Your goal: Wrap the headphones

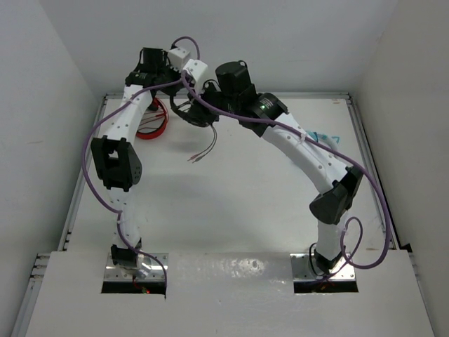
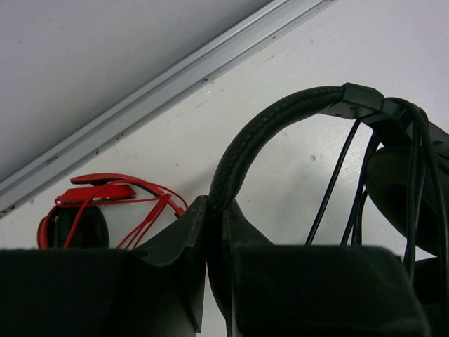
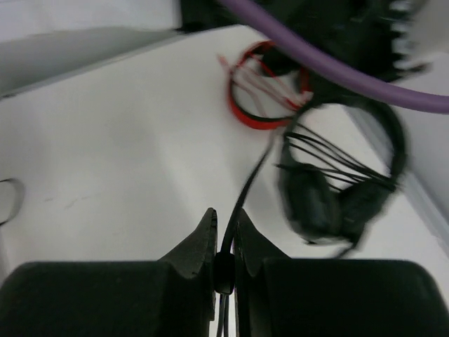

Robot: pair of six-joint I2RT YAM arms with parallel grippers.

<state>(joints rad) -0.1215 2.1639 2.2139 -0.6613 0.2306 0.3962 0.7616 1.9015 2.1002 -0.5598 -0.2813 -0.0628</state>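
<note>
At the far edge of the table (image 1: 245, 210), the left gripper (image 2: 214, 217) is clenched on the headband (image 2: 280, 116) of the headphones (image 3: 337, 189). To its right, the right gripper (image 3: 224, 228) pinches their cable (image 3: 252, 172) a short run from the earcups (image 3: 309, 203). Winding seems underway, with several turns lying across the cups; the next move likely calls for carrying the taut cable round them.

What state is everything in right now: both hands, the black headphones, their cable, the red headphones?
black headphones, gripped by the headband, partly wrapped.
cable, several turns on the headphones, the rest running out straight.
left hand, shut on the black headphones.
right hand, shut on the cable.
red headphones, lying apart, not gripped, cord wound round them.
</note>
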